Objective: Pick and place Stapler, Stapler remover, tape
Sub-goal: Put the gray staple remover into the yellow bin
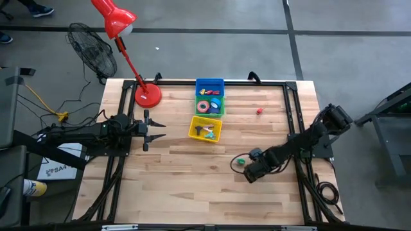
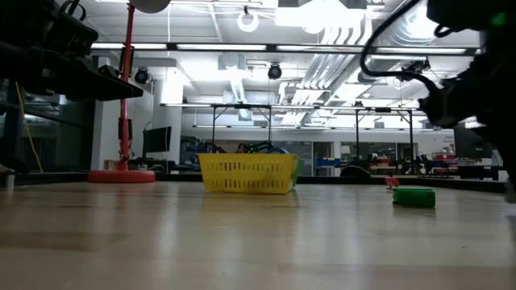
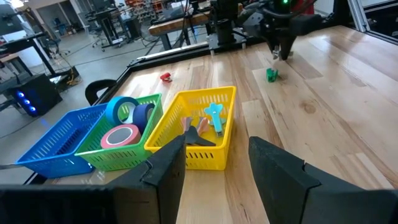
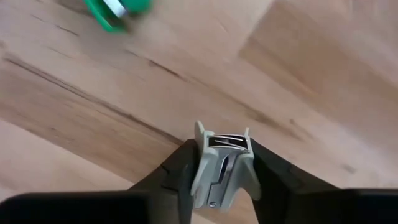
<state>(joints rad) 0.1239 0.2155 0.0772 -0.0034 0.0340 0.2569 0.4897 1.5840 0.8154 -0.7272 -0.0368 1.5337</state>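
The right gripper [image 4: 222, 163] pinches a small grey staple remover [image 4: 222, 168] above the wooden table [image 1: 192, 179] (a green stapler [image 1: 239, 162] lies nearby); the left gripper [image 1: 154, 130], fingers spread, faces the yellow plastic basket [image 1: 205, 129].

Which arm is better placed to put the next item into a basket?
Right. The right gripper is shut on a small grey staple remover; the left gripper sits open and empty beside the yellow basket.
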